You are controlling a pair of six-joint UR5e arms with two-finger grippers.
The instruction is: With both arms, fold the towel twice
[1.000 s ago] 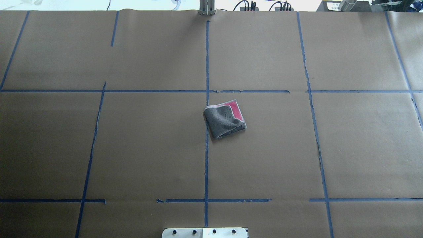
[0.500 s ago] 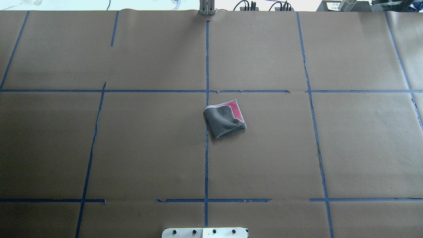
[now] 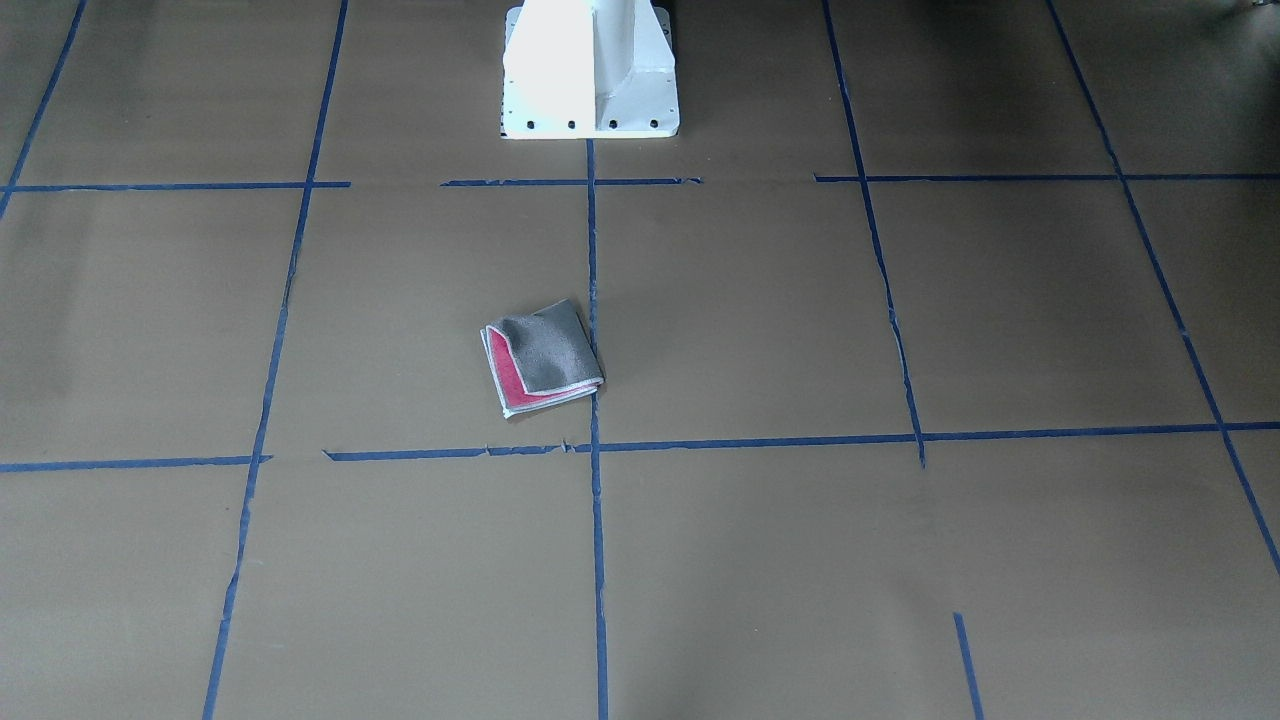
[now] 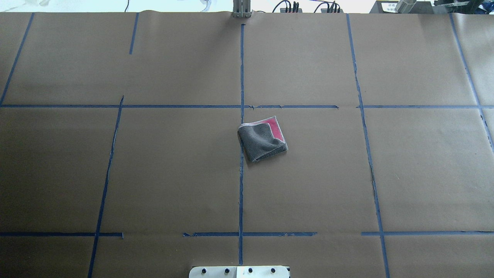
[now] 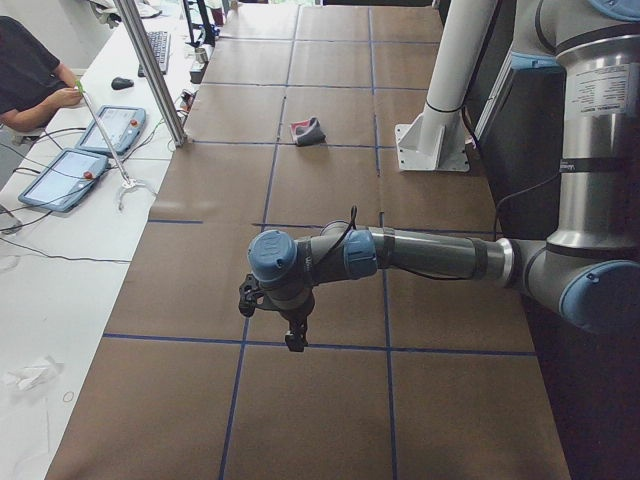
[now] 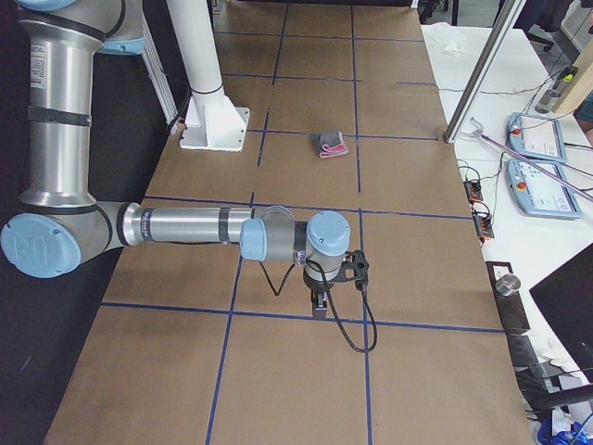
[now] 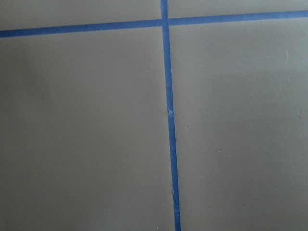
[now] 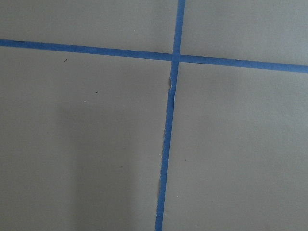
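Overhead exterior view: the towel (image 4: 260,141) lies in the same spot and the same shape as in the two preceding frames. Nothing about it has changed over the last second. It is a compact folded packet, grey face up, with a strip of pink and the whitish border exposed along its far and right edges. It rests flat on the counter (image 4: 154,173). Its left edge touches the central blue tape line (image 4: 241,193), just on the robot's side of the cross line. No arm is near it.

Assessment: the packet's size and its layered edges suggest both folds are already made. The top layer does not sit square, hence the exposed pink. With no motion at the cloth, the task appears finished or very nearly so.

The left arm (image 5: 430,255) is stretched low over the counter at its own end, well apart from the towel. The right arm (image 6: 176,225) is placed likewise at the opposite end. Their jaws appear only in the side views, and whether they are released or clenched cannot be told. Both wrist cameras show only brown counter and crossing tape, with no cloth in either.

Containers: none is visible in any view. The white pedestal base (image 3: 590,70) stands at the robot's side of the counter. An operator (image 5: 30,75) sits at the adjoining desk.
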